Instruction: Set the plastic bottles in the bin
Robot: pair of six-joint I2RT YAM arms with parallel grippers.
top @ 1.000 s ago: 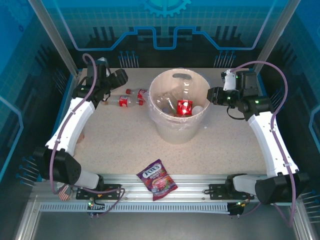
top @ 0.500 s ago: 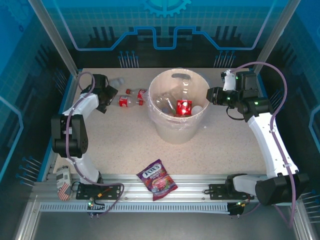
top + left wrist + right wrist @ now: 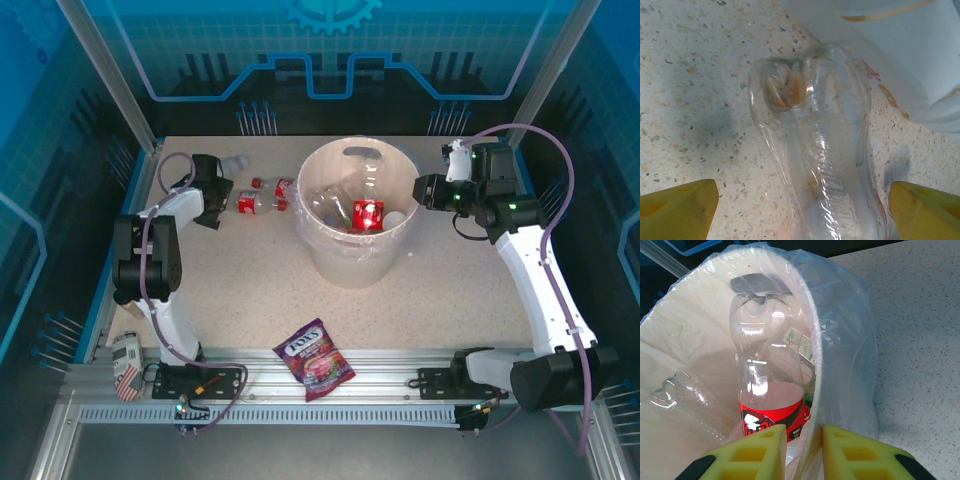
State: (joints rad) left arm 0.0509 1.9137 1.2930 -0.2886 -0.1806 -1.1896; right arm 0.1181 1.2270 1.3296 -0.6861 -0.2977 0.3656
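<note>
Top external view: the job looks partly done. The bin (image 3: 400,240) stands mid-table with a red-labelled bottle (image 3: 368,213) and at least one clear bottle (image 3: 682,395) already inside its liner. Left of the bin, on the table (image 3: 450,290), two more red-labelled bottles (image 3: 262,197) and a plain clear one (image 3: 232,163) lie waiting, so I judge three are left to go.

Over on that side, the left jaws are spread wide and low over the table, straddling a transparent bottle (image 3: 815,150) that lies between them, with neither tip touching it. At the bin's right edge, the right jaws are drawn close together with the rim and liner in the narrow gap, and they appear to pinch it.
</note>
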